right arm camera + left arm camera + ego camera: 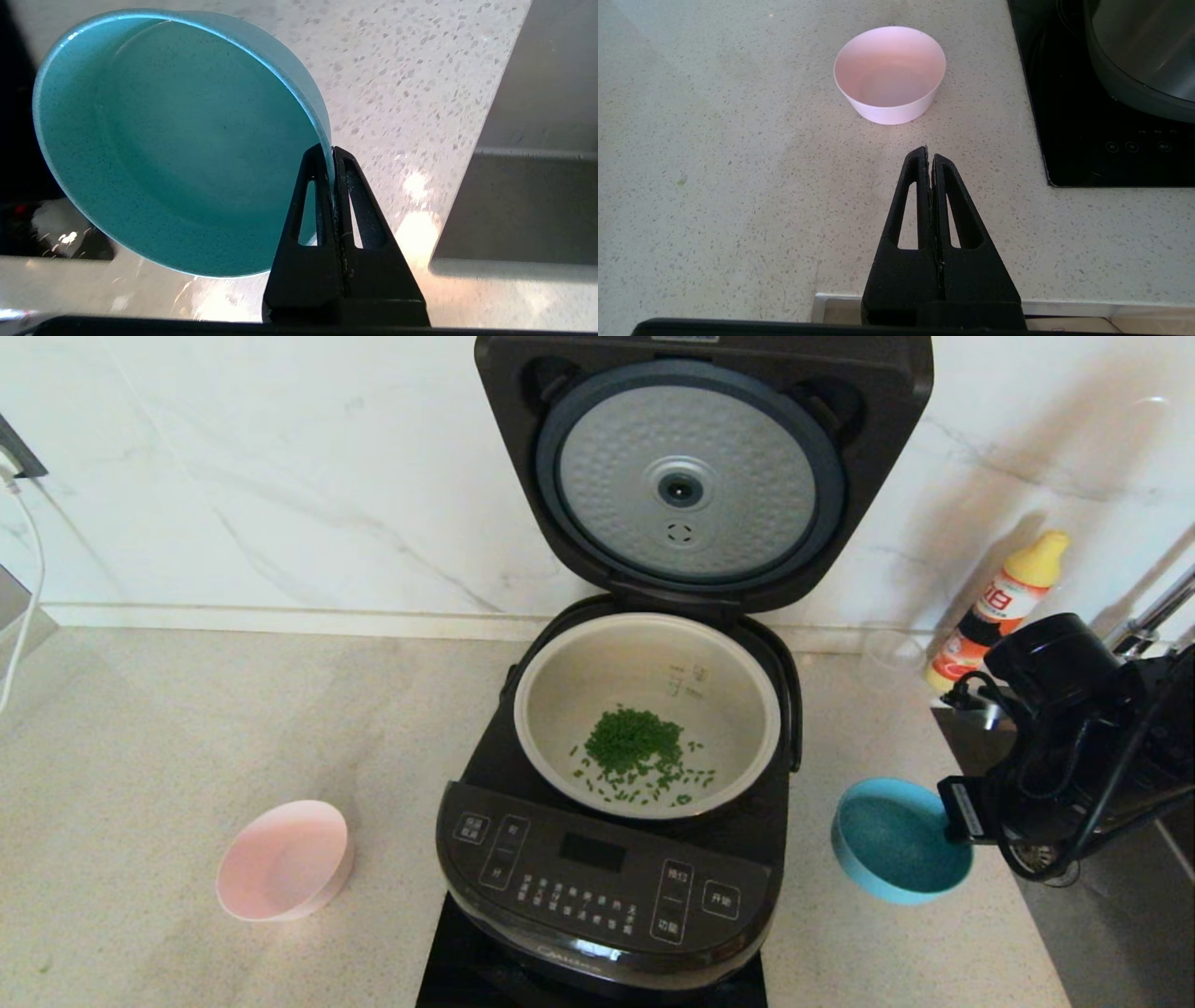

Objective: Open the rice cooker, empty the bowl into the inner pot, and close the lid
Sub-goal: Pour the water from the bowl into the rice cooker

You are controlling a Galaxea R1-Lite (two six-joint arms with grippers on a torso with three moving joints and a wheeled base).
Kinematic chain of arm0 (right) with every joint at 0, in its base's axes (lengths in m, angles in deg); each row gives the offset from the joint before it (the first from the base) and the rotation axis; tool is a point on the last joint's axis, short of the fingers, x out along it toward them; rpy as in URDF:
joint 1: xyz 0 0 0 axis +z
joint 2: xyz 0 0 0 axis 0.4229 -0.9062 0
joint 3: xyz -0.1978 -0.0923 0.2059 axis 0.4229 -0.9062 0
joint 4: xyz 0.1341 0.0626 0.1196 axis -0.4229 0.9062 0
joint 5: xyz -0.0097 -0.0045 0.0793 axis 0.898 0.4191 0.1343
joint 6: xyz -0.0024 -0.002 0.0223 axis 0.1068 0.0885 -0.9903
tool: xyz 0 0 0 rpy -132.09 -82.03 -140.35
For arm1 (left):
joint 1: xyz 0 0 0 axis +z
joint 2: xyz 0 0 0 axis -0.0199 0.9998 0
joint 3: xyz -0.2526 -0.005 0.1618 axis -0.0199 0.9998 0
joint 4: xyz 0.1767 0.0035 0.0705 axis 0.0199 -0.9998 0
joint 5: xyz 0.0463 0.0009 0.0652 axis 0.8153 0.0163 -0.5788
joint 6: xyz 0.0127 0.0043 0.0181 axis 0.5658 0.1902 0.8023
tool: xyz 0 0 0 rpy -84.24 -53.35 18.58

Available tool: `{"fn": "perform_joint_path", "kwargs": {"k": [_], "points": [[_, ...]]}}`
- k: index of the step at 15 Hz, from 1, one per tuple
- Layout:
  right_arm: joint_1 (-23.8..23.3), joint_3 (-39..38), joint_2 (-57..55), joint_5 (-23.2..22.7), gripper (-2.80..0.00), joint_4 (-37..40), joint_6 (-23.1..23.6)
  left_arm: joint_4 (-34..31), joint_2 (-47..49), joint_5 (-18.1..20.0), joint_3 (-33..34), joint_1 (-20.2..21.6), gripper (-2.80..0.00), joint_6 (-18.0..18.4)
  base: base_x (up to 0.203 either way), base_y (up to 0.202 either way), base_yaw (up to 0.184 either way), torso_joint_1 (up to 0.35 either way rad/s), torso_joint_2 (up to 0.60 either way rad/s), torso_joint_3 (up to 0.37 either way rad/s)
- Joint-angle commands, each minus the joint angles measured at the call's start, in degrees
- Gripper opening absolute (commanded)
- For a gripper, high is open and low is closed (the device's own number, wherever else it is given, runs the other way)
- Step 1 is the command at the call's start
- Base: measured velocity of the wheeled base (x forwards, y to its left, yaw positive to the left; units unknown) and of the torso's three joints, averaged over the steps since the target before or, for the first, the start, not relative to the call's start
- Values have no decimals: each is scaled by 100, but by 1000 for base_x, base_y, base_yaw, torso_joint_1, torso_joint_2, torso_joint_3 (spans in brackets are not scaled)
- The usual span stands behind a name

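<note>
The black rice cooker (597, 887) stands in the middle of the counter with its lid (691, 476) raised, the dimpled silver disc facing me. The inner pot (644, 709) holds a small heap of green bits (635, 747). My right gripper (331, 151) is shut on the rim of a blue bowl (177, 144), which hangs tilted and empty to the right of the cooker (896, 840). A pink bowl (285, 859) sits empty on the counter left of the cooker. My left gripper (929, 151) is shut on nothing, short of the pink bowl (889, 72).
A yellow-capped bottle (999, 607) stands against the wall at the back right. A sink (532, 205) lies to the right of the blue bowl. The cooker rests on a black cooktop (1092, 140). A white cable (28, 579) hangs at the far left.
</note>
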Motion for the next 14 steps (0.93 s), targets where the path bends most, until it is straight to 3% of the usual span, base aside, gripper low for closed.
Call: {"fn": "perform_joint_path", "kwargs": {"k": [1,14], "points": [[81,299,81,-21,-280,259,-94,-3,-1,0,-1,0,-280,2,0,0,0,0,0,0],[729,3132,248,-88,-280,2946,-227,-3,-1,0,-1,0,-280,2,0,0,0,0,0,0]]}}
